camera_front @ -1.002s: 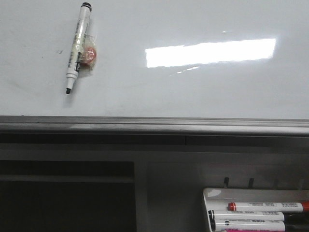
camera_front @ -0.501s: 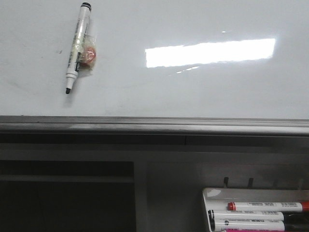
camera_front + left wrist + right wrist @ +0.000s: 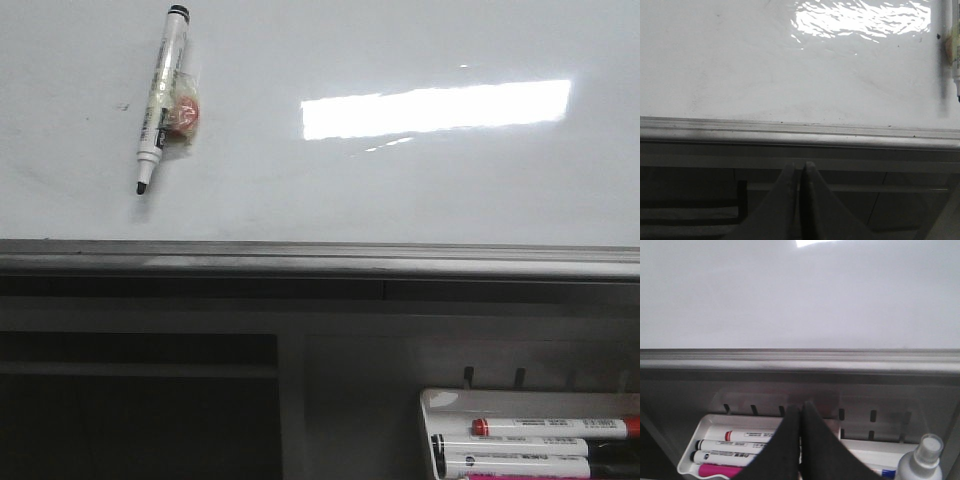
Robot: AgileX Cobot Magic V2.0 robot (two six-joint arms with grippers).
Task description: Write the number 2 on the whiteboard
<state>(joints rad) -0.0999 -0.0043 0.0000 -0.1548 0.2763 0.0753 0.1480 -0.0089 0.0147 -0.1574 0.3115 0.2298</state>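
Nothing has moved since the earlier front frames: the black-tipped marker pen (image 3: 160,98) lies in the same place and at the same slant as one second ago. The whiteboard (image 3: 400,190) lies flat, its grey metal rim (image 3: 320,255) running along the near edge. Taking the rim as the landmark, the pen lies on the board well beyond it, toward the left end, uncapped tip pointing back to the rim and black end cap pointing away. A small red and clear wrapped object (image 3: 183,112) touches the pen's barrel on the right side. A bright rectangular light reflection (image 3: 437,108) sits on the board beyond the rim, to the right of the pen. No number 2 is legible anywhere on the board; only a few faint specks and smudges show near the pen.

On the near side of the rim, toward the right end, a white marker tray (image 3: 432,408) holds a red-capped marker (image 3: 553,427) and two black-capped markers (image 3: 515,457). The right wrist view adds a pink marker (image 3: 720,470) in that tray and a spray bottle (image 3: 920,462) beside it.

The left gripper (image 3: 799,167) hangs on the near side of the rim, its fingers pressed together on nothing. The right gripper (image 3: 800,407) hangs over the tray, fingers likewise pressed together, with nothing between them.
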